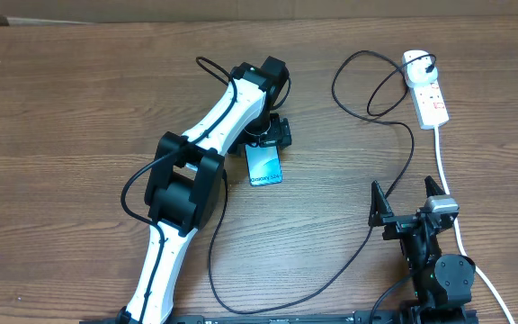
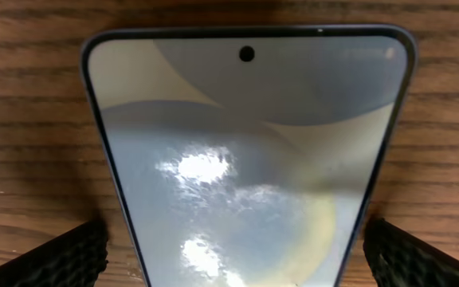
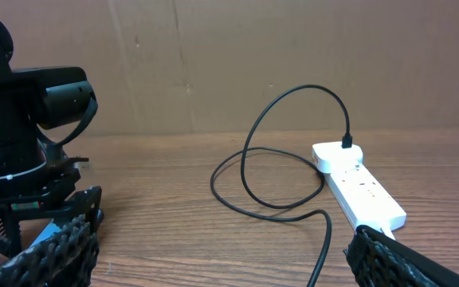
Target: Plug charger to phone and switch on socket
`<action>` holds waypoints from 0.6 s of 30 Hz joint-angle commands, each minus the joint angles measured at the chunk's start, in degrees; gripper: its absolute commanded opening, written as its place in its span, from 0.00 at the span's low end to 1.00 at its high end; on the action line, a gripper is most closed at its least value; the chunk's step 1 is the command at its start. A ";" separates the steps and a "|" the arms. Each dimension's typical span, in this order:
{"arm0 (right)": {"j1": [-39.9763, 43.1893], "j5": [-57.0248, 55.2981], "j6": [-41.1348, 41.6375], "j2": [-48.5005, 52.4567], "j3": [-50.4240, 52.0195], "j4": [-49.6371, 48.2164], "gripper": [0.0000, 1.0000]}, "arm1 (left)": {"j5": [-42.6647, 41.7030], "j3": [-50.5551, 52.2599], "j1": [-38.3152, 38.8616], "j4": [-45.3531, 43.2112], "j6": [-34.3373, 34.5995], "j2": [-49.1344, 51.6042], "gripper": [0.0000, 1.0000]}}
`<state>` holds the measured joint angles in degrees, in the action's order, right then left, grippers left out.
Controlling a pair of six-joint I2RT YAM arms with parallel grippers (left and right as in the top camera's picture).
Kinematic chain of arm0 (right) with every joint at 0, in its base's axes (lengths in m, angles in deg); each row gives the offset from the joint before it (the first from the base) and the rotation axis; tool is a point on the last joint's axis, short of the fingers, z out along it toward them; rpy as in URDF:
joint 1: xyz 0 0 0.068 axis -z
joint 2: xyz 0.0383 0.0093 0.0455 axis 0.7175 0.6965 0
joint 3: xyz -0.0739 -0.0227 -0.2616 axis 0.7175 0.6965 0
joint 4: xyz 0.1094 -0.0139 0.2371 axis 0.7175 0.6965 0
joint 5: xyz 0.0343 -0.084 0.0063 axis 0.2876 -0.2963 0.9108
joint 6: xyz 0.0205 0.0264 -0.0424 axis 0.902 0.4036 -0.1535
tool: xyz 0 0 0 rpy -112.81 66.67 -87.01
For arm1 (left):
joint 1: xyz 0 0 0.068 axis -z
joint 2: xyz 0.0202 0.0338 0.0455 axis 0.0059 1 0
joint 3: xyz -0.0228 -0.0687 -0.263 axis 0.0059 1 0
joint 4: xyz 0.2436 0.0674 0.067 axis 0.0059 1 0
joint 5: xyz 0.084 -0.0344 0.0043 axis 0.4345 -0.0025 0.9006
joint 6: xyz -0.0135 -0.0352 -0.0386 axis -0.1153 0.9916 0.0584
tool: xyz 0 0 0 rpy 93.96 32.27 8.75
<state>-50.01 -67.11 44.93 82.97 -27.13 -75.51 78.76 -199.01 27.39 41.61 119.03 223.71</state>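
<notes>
The phone lies flat on the wooden table, screen up. In the left wrist view the phone fills the frame. My left gripper sits over its far end, open, with one finger on each side of the phone and a gap at both edges. The socket lies at the back right. The charger is plugged into its far end, loops beside it and runs down round the table front toward the left arm; its tip is hidden. My right gripper is open and empty, near the cable and the socket.
The socket's thick white cord runs down along the right side past my right gripper. A brown cardboard wall stands behind the table. The left arm stretches diagonally across the table's middle.
</notes>
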 commanded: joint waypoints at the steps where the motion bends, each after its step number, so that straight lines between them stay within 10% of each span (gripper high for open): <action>1: -0.28 -0.37 0.42 -0.46 0.59 -0.31 1.00 | 4.02 2.58 0.85 -0.98 -1.44 0.09 1.00; 18: -0.28 -0.37 0.42 -0.46 0.59 -0.31 1.00 | 5.46 10.10 2.40 -6.21 4.04 0.09 0.84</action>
<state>-50.01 -67.11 44.95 82.97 -27.13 -75.53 82.26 -192.21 29.40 35.01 122.00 220.17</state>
